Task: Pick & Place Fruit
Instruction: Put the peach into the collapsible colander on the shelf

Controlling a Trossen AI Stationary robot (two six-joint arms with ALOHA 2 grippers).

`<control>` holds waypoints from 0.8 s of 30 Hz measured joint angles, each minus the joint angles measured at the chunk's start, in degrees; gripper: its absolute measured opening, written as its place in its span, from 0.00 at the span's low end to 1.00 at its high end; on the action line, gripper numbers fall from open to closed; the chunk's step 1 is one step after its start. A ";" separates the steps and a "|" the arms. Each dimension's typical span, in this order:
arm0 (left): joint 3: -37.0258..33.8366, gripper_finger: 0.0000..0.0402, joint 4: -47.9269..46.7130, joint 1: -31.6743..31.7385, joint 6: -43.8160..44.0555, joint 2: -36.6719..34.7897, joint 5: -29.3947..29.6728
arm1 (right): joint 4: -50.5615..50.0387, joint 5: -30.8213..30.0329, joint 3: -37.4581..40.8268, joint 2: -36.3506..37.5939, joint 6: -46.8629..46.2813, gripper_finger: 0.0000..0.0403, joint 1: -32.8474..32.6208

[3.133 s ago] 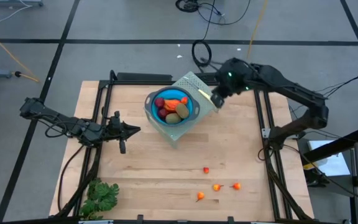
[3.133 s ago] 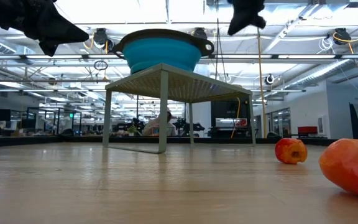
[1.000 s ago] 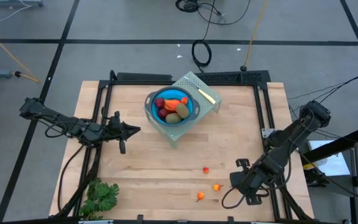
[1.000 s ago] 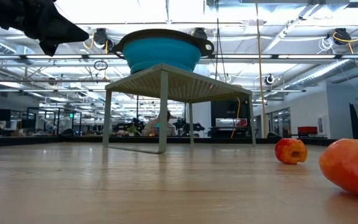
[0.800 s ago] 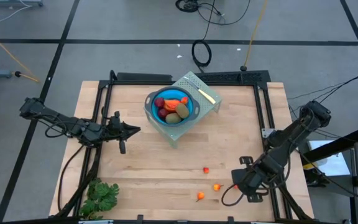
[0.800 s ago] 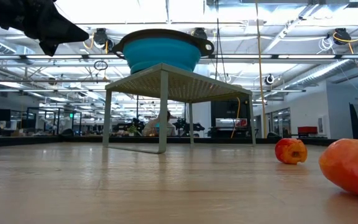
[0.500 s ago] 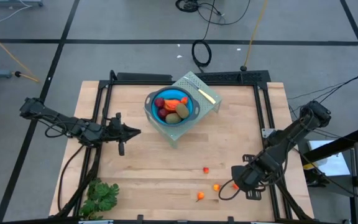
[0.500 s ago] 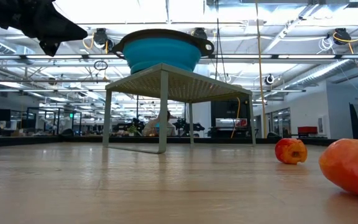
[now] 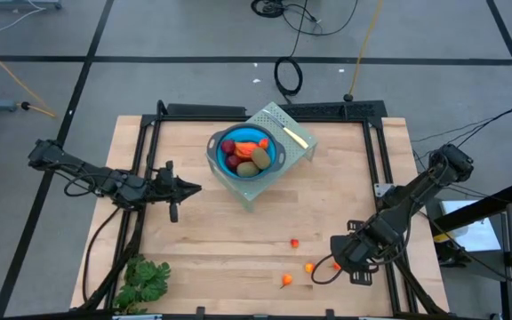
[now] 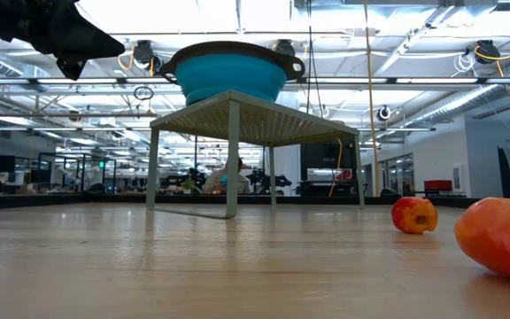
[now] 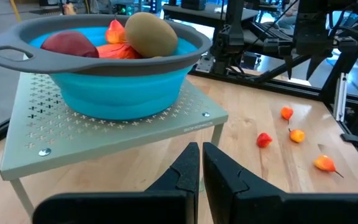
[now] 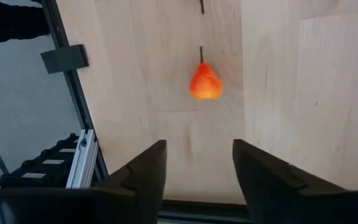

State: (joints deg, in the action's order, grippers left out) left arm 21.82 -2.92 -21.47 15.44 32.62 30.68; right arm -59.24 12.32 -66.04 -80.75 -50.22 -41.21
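The right gripper (image 9: 338, 264) is no longer up by the blue bowl (image 9: 245, 153). It is now low at the near right side of the table (image 9: 238, 240), right over a tiny orange fruit (image 12: 205, 83). Its fingers (image 12: 142, 171), pressed together a second ago, now stand apart.

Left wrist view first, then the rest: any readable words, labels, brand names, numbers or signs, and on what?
Perforated stand, front edge under the blue bowl: one short line of small printed text, too small to read.
Screens in the room behind the table, low view: glowing, nothing legible.
High view and right wrist view: no text visible.
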 joint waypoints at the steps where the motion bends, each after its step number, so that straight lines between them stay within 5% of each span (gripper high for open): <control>1: 0.02 0.05 0.01 0.00 -0.03 -0.01 0.00 | 0.02 0.00 0.00 0.00 -0.06 0.45 0.00; 17: 0.00 0.05 0.00 0.02 -0.35 -0.01 -0.67 | 3.38 0.02 0.00 0.00 -5.40 0.47 -0.11; 24: 0.01 0.05 -0.02 0.02 -0.63 -0.01 -2.20 | 3.26 0.00 0.02 0.00 -9.34 0.56 -0.11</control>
State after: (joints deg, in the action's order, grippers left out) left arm 21.84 -2.94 -21.45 14.81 32.61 28.47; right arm -55.99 12.32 -66.02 -80.75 -59.55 -41.32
